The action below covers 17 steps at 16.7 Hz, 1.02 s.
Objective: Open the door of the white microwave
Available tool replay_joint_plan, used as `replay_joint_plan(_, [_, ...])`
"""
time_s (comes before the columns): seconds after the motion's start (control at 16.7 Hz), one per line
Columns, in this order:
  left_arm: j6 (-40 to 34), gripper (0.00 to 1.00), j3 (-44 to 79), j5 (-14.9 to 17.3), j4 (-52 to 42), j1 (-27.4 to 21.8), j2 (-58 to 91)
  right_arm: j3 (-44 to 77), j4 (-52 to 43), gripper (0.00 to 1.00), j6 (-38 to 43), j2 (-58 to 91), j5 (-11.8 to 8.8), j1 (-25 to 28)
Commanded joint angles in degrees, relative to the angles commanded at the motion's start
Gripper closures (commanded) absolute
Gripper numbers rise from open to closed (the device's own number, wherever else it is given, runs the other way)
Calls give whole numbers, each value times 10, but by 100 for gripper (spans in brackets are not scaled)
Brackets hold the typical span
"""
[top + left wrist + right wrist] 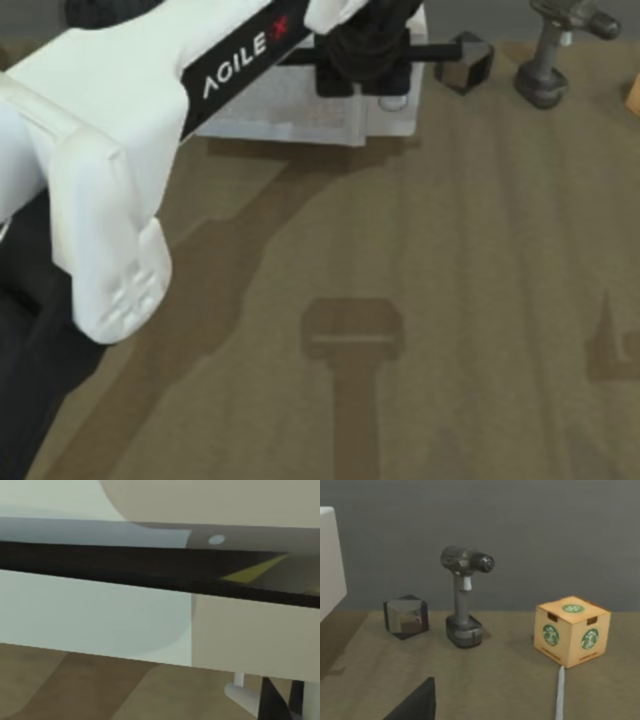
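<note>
The white microwave [398, 112] stands at the table's far edge, a little left of centre, and its corner shows in the right wrist view [329, 565]. Its door [290, 105] with the grey mesh window faces the front. My left arm reaches over it, with the left gripper [365, 50] at the door's right side. In the left wrist view the door panel [250, 630] fills the picture, with a dark gap and a yellowish wedge of interior beside it. The left gripper [287, 702] is shut on the pale handle bar [242, 695]. My right gripper [495, 675] hangs open over bare table.
A dark shiny cube [466, 60] sits just right of the microwave. Beyond it a grey power drill [545, 60] stands upright. An orange coffee-logo box [571, 630] is at the far right. The table's front half holds only the arms' shadows.
</note>
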Motion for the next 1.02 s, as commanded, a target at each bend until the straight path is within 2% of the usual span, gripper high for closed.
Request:
replay_joint_plan(0.42, [3,100,-10,2,9,-4,-6,0,0,0,0,0,0,0])
replay_joint_plan(0.78, [43,100,-132,18,70,1,-72,0,0,0,0,0,0,0])
replay_joint_plan(1.02, [49,100,-149,21,81,2,-82,0,0,0,0,0,0,0])
